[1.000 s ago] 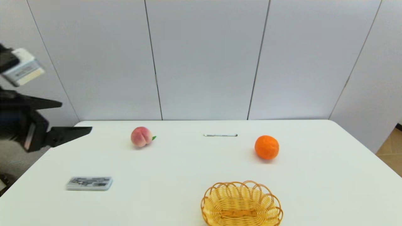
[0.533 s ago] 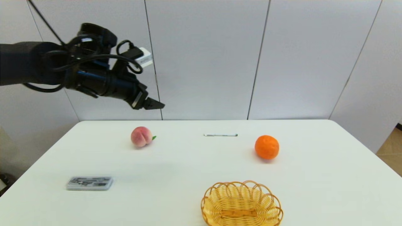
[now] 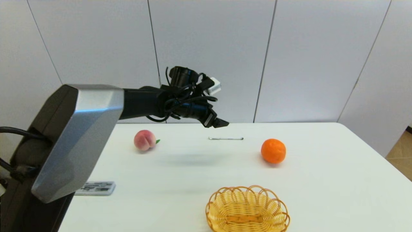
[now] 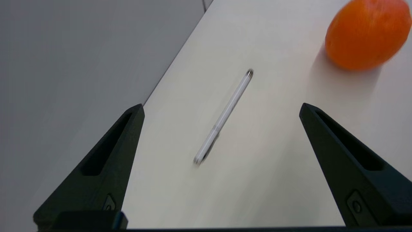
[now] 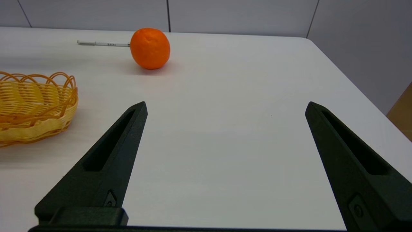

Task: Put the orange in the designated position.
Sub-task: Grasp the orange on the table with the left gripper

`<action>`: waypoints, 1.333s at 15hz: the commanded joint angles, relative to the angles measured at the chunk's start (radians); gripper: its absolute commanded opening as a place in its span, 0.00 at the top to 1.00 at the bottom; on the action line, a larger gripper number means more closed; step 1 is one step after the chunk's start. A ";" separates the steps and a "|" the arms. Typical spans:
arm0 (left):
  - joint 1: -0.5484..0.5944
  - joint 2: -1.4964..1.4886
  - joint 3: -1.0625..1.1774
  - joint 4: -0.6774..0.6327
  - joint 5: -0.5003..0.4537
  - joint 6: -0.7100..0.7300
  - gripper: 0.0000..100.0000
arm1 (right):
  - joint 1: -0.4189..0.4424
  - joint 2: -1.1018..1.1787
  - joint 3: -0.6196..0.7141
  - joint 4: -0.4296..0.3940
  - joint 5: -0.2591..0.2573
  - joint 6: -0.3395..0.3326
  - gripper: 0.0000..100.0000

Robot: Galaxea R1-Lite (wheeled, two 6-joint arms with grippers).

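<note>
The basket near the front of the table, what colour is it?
The basket is yellow wicker with darker orange-brown looped edging, seen best in the head view.

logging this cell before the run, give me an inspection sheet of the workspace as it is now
surface: white table, no marker seen.
job's things: orange resting on the table, untouched.
clutter: peach, pen, wicker basket with nothing in it, flat grey case.
grippers: left tool open, above the table near the pen; right tool open, low over the table's right part.
cables: black loops at the left wrist.
surroundings: grey wall panels.
</note>
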 commanded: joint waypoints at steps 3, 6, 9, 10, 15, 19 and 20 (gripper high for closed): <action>-0.130 0.138 -0.004 -0.348 -0.009 -0.142 0.00 | 0.000 0.001 0.000 0.000 0.000 0.000 0.00; -0.175 0.176 -0.004 -0.494 -0.009 -0.212 0.00 | 0.000 0.001 0.000 0.000 0.000 0.000 0.00; -0.194 0.207 -0.004 -0.569 -0.009 -0.226 0.00 | 0.000 0.001 0.000 0.000 0.000 0.000 0.00; -0.202 0.212 -0.004 -0.592 -0.009 -0.227 0.00 | 0.000 0.001 0.000 0.000 0.000 0.000 0.00; -0.234 0.224 -0.003 -0.583 -0.010 -0.240 0.00 | 0.000 0.001 0.000 0.000 0.000 0.000 0.00; -0.253 0.212 -0.003 -0.506 -0.010 -0.231 0.00 | 0.000 0.001 0.000 0.000 0.000 0.000 0.00; -0.254 0.208 -0.003 -0.492 -0.010 -0.231 0.00 | 0.000 0.001 0.000 0.000 0.000 0.000 0.00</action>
